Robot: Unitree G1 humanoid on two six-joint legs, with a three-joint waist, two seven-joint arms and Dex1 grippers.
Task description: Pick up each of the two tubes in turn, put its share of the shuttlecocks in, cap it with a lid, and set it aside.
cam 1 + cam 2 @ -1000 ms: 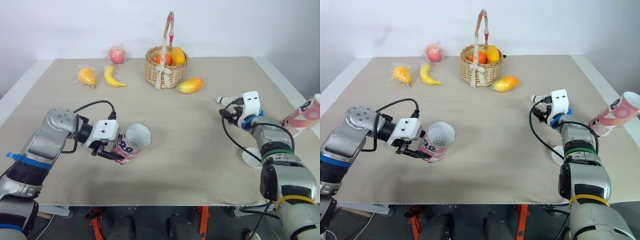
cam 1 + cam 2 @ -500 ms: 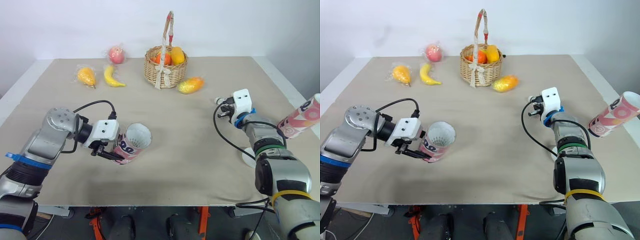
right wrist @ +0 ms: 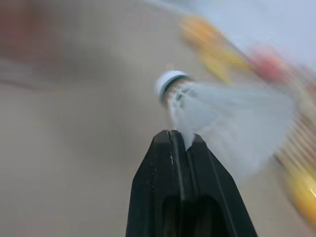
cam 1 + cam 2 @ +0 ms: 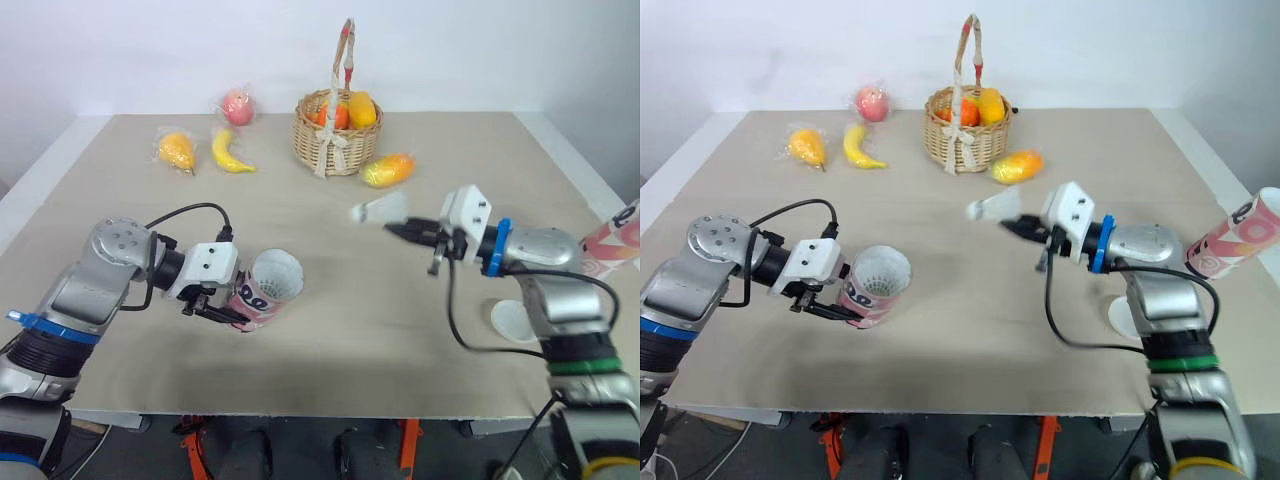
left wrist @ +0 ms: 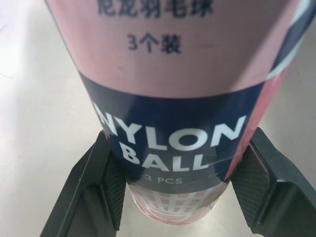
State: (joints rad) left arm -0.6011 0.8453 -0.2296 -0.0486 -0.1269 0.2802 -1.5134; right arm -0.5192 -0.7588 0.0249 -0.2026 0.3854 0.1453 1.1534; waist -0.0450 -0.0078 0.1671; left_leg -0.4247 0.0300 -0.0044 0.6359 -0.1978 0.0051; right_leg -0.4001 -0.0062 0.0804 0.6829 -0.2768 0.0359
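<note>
Holding a pink and navy tube (image 4: 262, 290) at a tilt, mouth up, the left claw (image 4: 222, 312) presses one black finger against each wall of it. The tube is well in front of the basket (image 4: 335, 145) and to its left, low at the surface (image 4: 330, 350); I cannot tell whether it touches. Its open mouth turns up and away from the claw, and a white netted skirt shows inside. The left wrist view shows its lettering, "NYLON BALL" and "3 PCS".

The right claw (image 4: 392, 228) is closed, pinching the skirt of a white shuttlecock (image 4: 378, 210) in the air in front of the basket, a little to its right. The round nose of the shuttlecock points toward the tube.

A second pink tube (image 4: 1238, 232) stands upright far to the right of the basket, capped with a white lid. A white lid (image 4: 513, 320) lies flat on the surface, in front of the basket and well to its right.

The basket holds orange and yellow fruit. A yellow-orange fruit (image 4: 387, 169) lies just beside it, and a banana (image 4: 230, 152), a wrapped yellow fruit (image 4: 176, 150) and a red one (image 4: 237, 106) lie to its left.
</note>
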